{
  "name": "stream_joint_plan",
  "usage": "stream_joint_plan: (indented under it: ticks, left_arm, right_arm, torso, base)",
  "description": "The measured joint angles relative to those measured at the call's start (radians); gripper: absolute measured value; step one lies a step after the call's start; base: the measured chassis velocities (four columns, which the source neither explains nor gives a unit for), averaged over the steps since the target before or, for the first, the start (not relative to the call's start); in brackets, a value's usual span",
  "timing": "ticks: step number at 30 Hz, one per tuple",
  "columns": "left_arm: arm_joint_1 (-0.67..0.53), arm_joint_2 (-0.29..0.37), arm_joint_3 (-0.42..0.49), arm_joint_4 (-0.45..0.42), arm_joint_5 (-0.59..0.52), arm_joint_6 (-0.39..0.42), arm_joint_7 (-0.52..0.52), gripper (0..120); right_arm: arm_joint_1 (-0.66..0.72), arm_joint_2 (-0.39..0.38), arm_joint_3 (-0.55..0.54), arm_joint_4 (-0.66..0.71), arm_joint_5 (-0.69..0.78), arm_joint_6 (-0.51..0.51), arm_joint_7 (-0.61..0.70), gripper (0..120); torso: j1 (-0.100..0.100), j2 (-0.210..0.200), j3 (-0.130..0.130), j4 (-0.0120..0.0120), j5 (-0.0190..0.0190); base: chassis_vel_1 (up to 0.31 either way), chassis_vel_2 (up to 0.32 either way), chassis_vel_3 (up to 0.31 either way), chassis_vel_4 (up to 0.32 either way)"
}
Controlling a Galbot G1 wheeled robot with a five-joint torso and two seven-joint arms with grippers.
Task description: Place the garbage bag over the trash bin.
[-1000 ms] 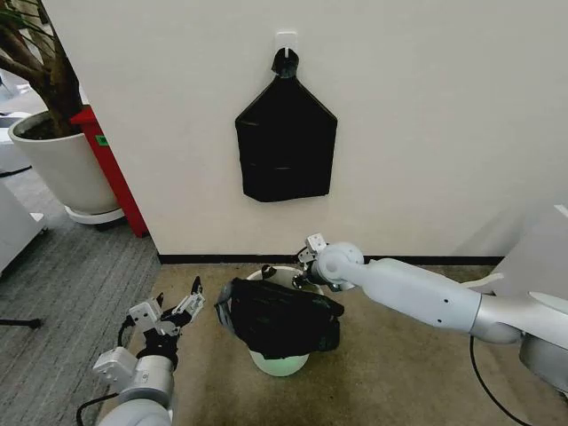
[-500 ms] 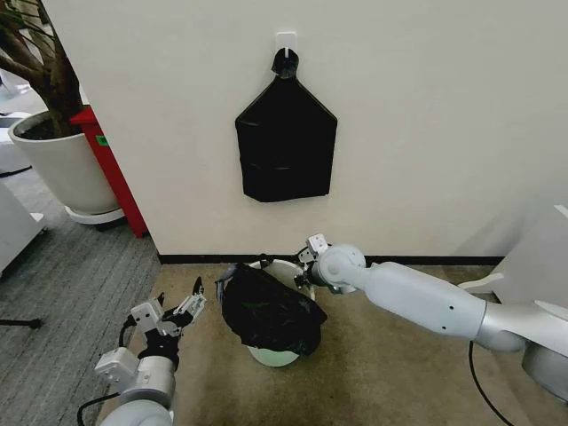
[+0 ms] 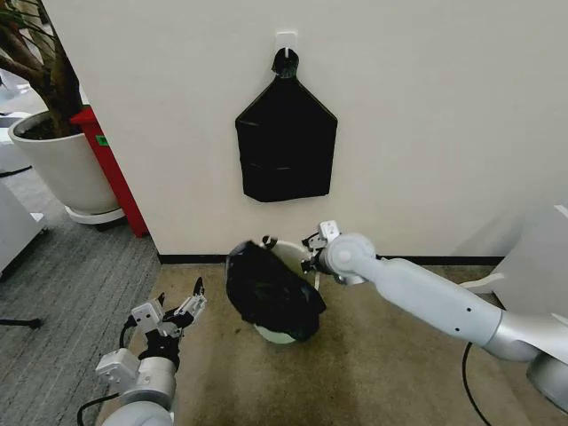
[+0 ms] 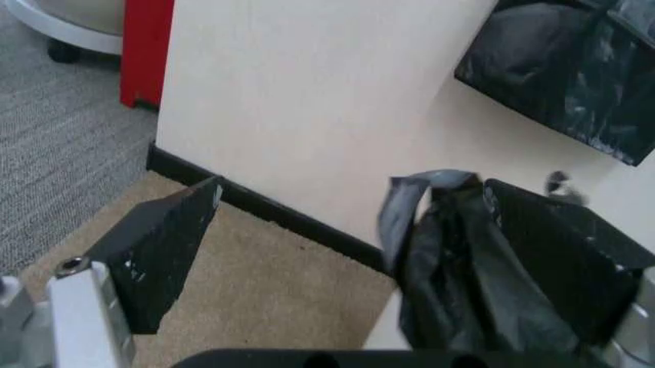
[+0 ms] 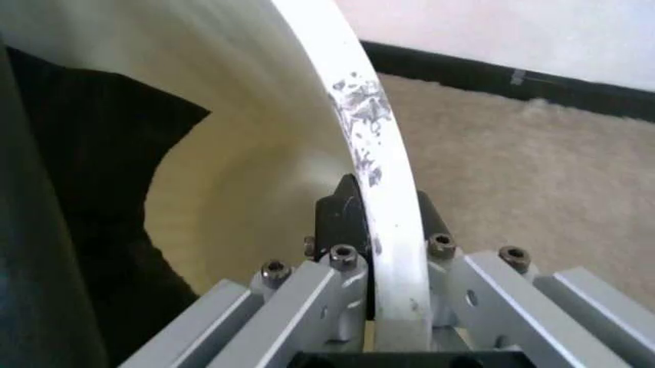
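The right gripper [image 5: 370, 307] clamps the rolled rim of the trash bin [image 5: 353, 115], one finger inside the wall and one outside, so the fingers are closed on the plastic edge. This grip lets the right arm control the bin as a whole. In the head view the bin [image 3: 286, 335] sits tilted on the floor [image 3: 382, 373] close to the wall [image 3: 426, 133], its mouth leaning toward the left side, with the right gripper [image 3: 312, 259] at the rim's far right edge.

The garbage bag [image 3: 269, 288] drapes over the left and front of the bin, covering most of the outer wall; only a pale strip of the base shows below it. Inside the bin, the right wrist view shows the black film [image 5: 72, 192] lying against one side only, while the wall near the clamped rim is bare. The judgement is that the bag is partly on and not yet seated around the full rim.

The left gripper [image 3: 188, 304] hovers low to the left of the bin, apart from the bag. Its fingers [image 4: 164, 245] are spread wide and hold nothing. That posture suits receiving or pulling the loose bag edge [image 4: 409, 207], which faces it.

A flat black bundle of bags [image 3: 286, 138] hangs on a wall hook above, untouched.
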Motion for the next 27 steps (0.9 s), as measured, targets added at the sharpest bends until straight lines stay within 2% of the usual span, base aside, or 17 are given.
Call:
stream_joint_plan:
  ticks: [2, 6, 8, 9, 12, 16, 22, 27]
  left_arm:
    - [-0.002, 0.0, 0.0, 0.001, 0.0, 0.0, 0.0, 100]
    - [-0.01, -0.003, 0.005, 0.007, 0.0, -0.001, 0.0, 100]
    - [-0.011, -0.003, 0.005, 0.007, 0.0, -0.001, 0.0, 100]
    - [-0.014, -0.003, 0.005, 0.008, -0.001, -0.002, 0.0, 100]
    - [-0.018, 0.0, 0.003, 0.011, -0.002, -0.003, 0.0, 100]
    - [-0.018, 0.001, 0.003, 0.014, -0.002, -0.004, 0.0, 100]
    - [-0.018, -0.008, 0.008, 0.033, 0.012, -0.017, 0.001, 100]
    - [-0.012, -0.009, 0.006, 0.042, 0.018, -0.026, 0.002, 100]
  right_arm:
    - [-0.01, -0.001, 0.014, 0.01, 0.003, 0.006, 0.015, 0]
    - [-0.121, 0.008, 0.139, 0.097, 0.056, 0.103, 0.203, 0]
    - [-0.126, 0.009, 0.144, 0.1, 0.06, 0.108, 0.213, 0]
    - [-0.162, 0.015, 0.18, 0.127, 0.091, 0.157, 0.281, 0]
    - [-0.222, -0.001, 0.224, 0.198, 0.112, 0.228, 0.355, 0]
    - [-0.262, -0.01, 0.242, 0.261, 0.126, 0.277, 0.413, 0]
    - [-0.35, 0.068, 0.275, 0.305, 0.087, 0.384, 0.533, 0]
    - [-0.427, 0.117, 0.274, 0.276, -0.023, 0.397, 0.562, 0]
  torso:
    - [0.0, 0.0, 0.0, -0.0001, 0.0001]
    - [0.0, 0.0, 0.0, -0.0001, 0.0002]
    - [0.0, 0.0, 0.0, -0.0001, 0.0002]
    - [0.0, 0.0, 0.0, 0.0001, 0.0004]
    - [0.0, 0.0, 0.0, 0.0, 0.0003]
    - [0.0, 0.0, 0.0, -0.0003, 0.0002]
    - [0.0, 0.0, 0.0, 0.0002, 0.0001]
    - [0.0, 0.0, 0.0, 0.0001, 0.0001]
  base:
    - [0.0, 0.0, 0.0, 0.0]
    - [0.0, 0.0, 0.0, 0.0]
    - [0.0, 0.0, 0.0, 0.0]
    - [0.0, 0.0, 0.0, 0.0]
    - [0.0, 0.0, 0.0, 0.0]
    - [0.0, 0.0, 0.0, 0.0]
    - [0.0, 0.0, 0.0, 0.0]
    - [0.0, 0.0, 0.0, 0.0]
